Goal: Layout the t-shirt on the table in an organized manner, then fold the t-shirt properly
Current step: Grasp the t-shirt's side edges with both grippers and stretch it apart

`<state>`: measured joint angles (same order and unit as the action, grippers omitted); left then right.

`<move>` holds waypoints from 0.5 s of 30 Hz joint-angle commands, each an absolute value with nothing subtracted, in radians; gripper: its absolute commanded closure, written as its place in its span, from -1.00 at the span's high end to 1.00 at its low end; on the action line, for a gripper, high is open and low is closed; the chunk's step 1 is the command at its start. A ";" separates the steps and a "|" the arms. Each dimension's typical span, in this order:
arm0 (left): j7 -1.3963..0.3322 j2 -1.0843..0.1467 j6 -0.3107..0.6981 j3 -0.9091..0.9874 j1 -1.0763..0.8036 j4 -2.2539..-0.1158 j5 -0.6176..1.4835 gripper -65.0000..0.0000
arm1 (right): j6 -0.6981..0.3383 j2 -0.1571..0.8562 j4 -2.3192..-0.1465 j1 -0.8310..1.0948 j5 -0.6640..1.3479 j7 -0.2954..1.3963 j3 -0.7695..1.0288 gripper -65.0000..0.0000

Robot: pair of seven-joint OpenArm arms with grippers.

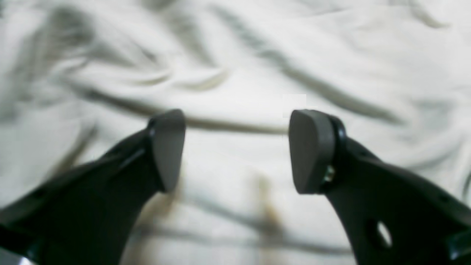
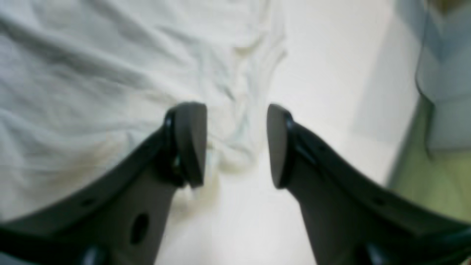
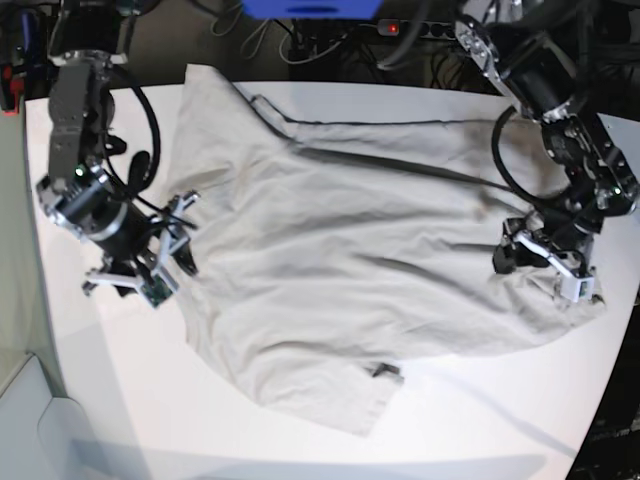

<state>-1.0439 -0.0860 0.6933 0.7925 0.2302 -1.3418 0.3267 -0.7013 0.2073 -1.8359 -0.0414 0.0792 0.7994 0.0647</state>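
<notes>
The light grey-beige t-shirt [image 3: 340,240] lies spread and wrinkled across the white table [image 3: 110,400], with a small dark mark near its lower hem. My left gripper [image 3: 540,262] hovers over the shirt's right edge. In the left wrist view the left gripper [image 1: 239,151] stands open just above creased cloth [image 1: 235,73], nothing between its pads. My right gripper [image 3: 185,235] is at the shirt's left edge. The right wrist view shows the right gripper [image 2: 235,145] open over the cloth's bunched border [image 2: 92,84], with bare table [image 2: 323,92] beside it.
Cables, a power strip with a red light [image 3: 392,28] and a blue object [image 3: 310,8] lie beyond the table's far edge. The table's side edge and a grey object [image 2: 441,73] show at the right of the right wrist view.
</notes>
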 commanded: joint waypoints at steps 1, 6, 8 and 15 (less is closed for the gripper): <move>-1.010 -0.094 0.691 0.794 0.257 -1.313 0.314 0.33 | -0.698 0.202 -1.791 -0.093 0.077 0.794 0.048 -0.16; -0.949 -0.084 0.691 0.796 0.294 -1.193 0.168 0.33 | -0.698 0.191 -1.465 -0.280 0.077 0.788 0.008 -0.16; -0.947 -0.082 0.691 0.796 0.292 -1.187 0.131 0.33 | -0.698 0.193 -1.339 -0.338 0.077 0.786 0.012 -0.16; -0.967 -0.084 0.691 0.800 0.179 -1.196 0.105 0.33 | -0.698 0.226 -1.084 -0.397 0.076 0.693 0.010 -0.17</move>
<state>-0.8989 -0.0803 0.7033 0.7986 0.1864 -1.1976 0.1589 -0.6987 0.2169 -1.0672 -0.3706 0.0635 0.7082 0.0078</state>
